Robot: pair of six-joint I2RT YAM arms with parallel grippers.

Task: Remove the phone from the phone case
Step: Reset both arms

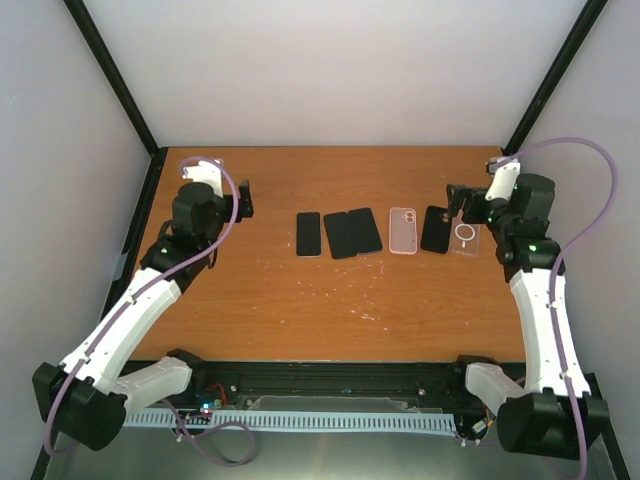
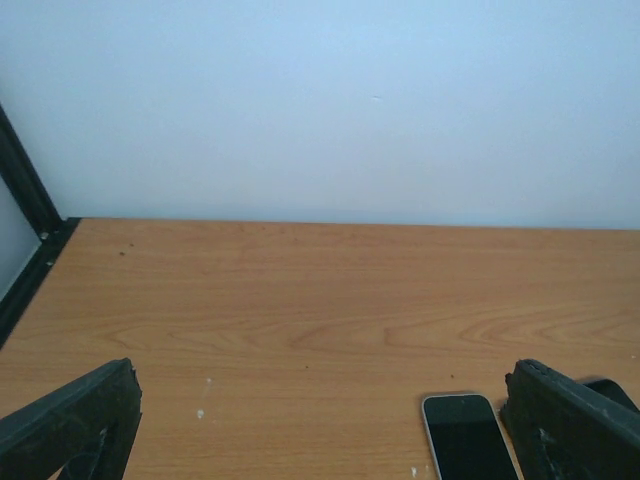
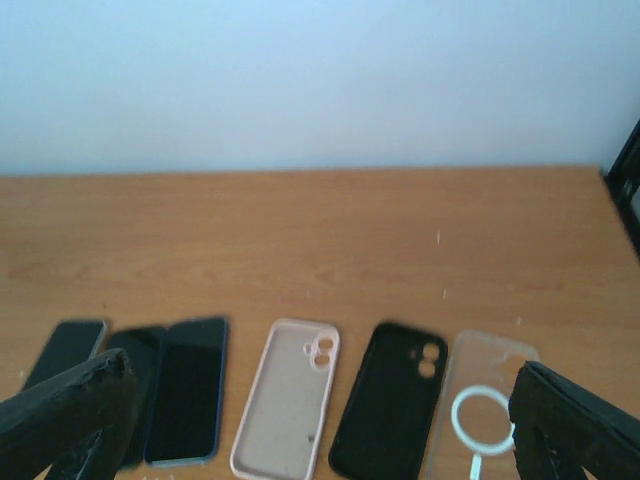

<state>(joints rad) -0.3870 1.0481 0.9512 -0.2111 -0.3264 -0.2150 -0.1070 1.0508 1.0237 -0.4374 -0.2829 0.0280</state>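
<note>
— Where are our grippers, and what do they hold?

— Our left gripper (image 1: 243, 198) and right gripper (image 1: 458, 200) hover with jaws spread wide and hold nothing. Each is moving at its own end of the row, probably so that either can reach in.

— What lies between them?

— On the table (image 1: 300, 300), nearest our right gripper, lies a clear case (image 1: 466, 236). Just beside it is a black case (image 1: 435, 229), then a pink case (image 1: 403, 231). All three look empty. Further left, two dark phones (image 1: 352, 232) overlap. A third phone (image 1: 309, 234) lies beside them, nearest our left gripper. We cannot tell whether any phone has a case on it.
</note>
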